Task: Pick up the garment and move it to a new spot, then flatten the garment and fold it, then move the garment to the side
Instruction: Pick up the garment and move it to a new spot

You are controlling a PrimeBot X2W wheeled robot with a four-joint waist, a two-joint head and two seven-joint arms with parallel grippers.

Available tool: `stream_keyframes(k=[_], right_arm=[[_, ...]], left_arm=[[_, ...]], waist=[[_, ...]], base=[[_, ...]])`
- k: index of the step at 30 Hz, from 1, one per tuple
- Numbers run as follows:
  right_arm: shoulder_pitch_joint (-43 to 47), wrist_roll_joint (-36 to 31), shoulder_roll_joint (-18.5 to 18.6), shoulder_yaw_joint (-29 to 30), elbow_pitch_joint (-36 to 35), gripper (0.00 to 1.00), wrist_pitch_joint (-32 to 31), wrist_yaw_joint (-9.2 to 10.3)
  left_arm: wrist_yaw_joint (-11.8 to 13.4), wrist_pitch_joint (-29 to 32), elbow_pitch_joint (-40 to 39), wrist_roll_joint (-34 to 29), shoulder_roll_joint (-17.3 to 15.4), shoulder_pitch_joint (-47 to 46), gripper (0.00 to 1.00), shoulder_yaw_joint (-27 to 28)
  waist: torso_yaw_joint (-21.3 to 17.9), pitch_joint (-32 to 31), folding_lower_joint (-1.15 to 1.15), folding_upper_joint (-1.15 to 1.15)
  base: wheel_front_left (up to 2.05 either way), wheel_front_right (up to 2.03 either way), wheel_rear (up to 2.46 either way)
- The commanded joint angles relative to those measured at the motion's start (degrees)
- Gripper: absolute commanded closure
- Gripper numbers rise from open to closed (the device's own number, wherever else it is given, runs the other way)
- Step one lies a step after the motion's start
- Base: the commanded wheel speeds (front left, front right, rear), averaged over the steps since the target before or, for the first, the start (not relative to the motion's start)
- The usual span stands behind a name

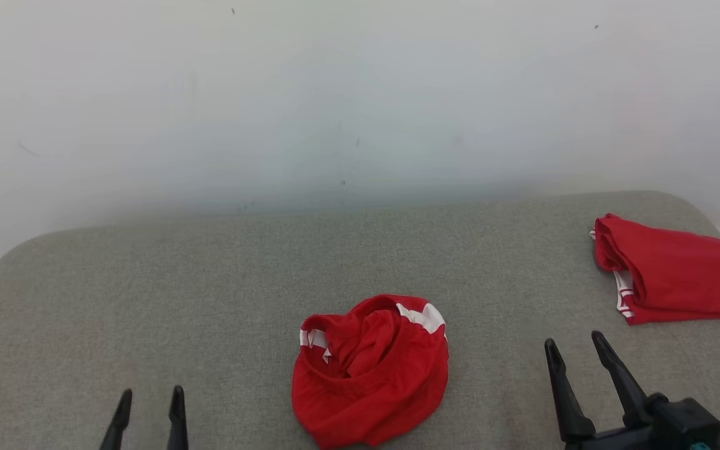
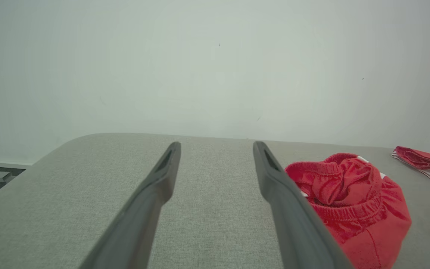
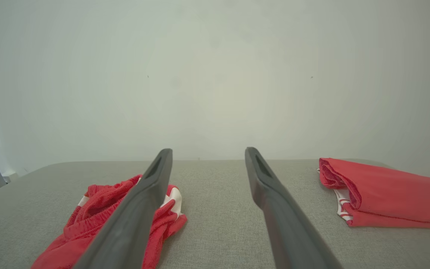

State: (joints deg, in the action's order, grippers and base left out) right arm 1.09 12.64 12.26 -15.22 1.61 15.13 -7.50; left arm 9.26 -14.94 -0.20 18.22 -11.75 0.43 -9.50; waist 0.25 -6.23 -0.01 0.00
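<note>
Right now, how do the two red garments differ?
The centre garment is bunched in a rounded heap; the right garment is folded flat. The centre garment lies at the front middle of the pad; the right garment lies farther back, at its right edge. Both are red with white trim.

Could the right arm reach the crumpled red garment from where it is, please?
Probably yes: only bare grey surface lies between the open right end effector and the crumpled garment.
</note>
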Motion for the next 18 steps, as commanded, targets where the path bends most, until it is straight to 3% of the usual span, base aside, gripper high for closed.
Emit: stream_keyframes(k=[1, 5, 18], right_arm=[[1.4, -0.2, 0.0, 0.3, -0.2, 0.00, 0.0, 0.02], [3.0, -0.7, -0.4, 1.2, -1.0, 0.00, 0.0, 0.02], [6.6, -1.5, -0.9, 1.0, -1.2, 0.00, 0.0, 0.02]], left_arm=[[0.6, -0.3, -1.8, -1.8, 0.8, 2.6, 0.00, 0.5], [1.0, -0.3, -5.2, -6.0, 1.1, 7.1, 0.00, 1.3], [-3.7, -0.3, -7.9, -9.5, 6.6, 13.7, 0.00, 6.4]], waist=[[0.1, -0.6, 0.01, 0.00], [0.4, -1.3, 0.01, 0.00], [0.6, -1.7, 0.01, 0.00]], base=[[0.00, 0.00, 0.00], [0.00, 0.00, 0.00], [0.00, 0.00, 0.00]])
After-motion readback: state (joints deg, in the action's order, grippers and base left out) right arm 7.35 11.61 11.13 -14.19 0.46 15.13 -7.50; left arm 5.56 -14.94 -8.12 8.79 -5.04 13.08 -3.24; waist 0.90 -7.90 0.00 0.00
